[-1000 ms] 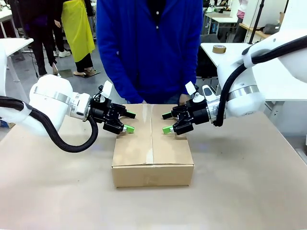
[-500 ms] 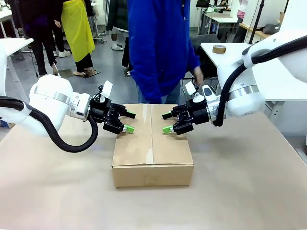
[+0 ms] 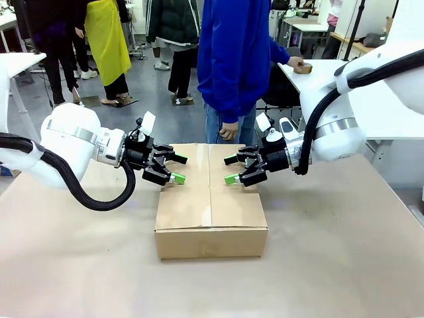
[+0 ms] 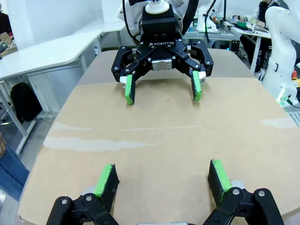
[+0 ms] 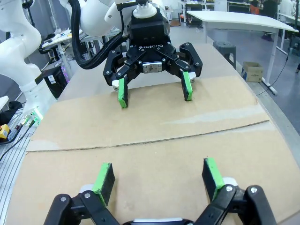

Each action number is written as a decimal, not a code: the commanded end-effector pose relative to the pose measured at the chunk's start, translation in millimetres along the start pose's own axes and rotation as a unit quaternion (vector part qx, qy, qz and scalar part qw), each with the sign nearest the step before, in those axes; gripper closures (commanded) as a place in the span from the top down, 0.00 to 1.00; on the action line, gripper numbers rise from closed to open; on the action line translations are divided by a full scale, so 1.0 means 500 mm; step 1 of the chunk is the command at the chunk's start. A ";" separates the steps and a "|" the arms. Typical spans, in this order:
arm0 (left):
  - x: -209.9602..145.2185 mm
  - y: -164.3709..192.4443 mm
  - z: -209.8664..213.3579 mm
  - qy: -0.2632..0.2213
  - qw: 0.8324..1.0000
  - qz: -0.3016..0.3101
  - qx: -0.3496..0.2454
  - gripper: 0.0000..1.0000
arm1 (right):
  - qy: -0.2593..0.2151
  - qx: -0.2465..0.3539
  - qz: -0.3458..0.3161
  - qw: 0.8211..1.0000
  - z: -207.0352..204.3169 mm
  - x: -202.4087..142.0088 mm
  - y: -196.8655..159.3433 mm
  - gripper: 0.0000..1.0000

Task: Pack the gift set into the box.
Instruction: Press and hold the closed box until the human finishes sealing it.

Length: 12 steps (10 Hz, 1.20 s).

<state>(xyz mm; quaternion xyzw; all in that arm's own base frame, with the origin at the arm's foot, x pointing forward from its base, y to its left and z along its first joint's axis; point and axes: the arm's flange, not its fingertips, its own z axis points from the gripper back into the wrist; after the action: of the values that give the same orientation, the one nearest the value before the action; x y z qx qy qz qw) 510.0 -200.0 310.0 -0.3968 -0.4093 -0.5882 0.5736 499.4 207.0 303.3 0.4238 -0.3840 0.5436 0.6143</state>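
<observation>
I am looking across the table (image 3: 344, 265) at the box (image 3: 211, 207), which is sitting in the middle with its flaps folded shut and no tape running near-to-far along the centre seam. The gift set must be inside, as far as I can judge, since nothing of it is showing.

Beyond the far edge a person in a blue jacket (image 3: 235, 56) is turning away to the right, one hand (image 3: 303, 65) reaching for a roll of tape (image 3: 303, 67) on the side table.

I am holding both arms over the box top. The left gripper (image 3: 176, 168) is hovering over the far left part of the lid, its fingers spread wide and gripping nothing. The right gripper (image 3: 232, 169) is mirroring it over the far right part, equally spread and empty. In each wrist view the two grippers are facing each other across the seam, pads just above the cardboard.

The seam is lying midway between the two grippers, running toward and away from me, so neither arm is nearer. Any pressing down would call for both together.
</observation>
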 end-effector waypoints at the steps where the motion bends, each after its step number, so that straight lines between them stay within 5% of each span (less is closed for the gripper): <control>1: -0.008 -0.005 -0.002 -0.002 1.000 -0.005 -0.004 1.00 | 0.005 -0.005 0.002 1.000 -0.001 0.001 0.001 1.00; 12: -0.008 -0.005 -0.002 -0.002 1.000 -0.005 -0.004 1.00 | 0.005 -0.005 0.002 1.000 -0.001 0.001 0.001 1.00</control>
<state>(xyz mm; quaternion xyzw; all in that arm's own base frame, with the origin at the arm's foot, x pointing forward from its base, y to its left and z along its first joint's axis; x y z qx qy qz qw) 510.0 -200.0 310.0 -0.3968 -0.4093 -0.5882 0.5736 499.4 207.0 303.3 0.4238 -0.3840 0.5436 0.6143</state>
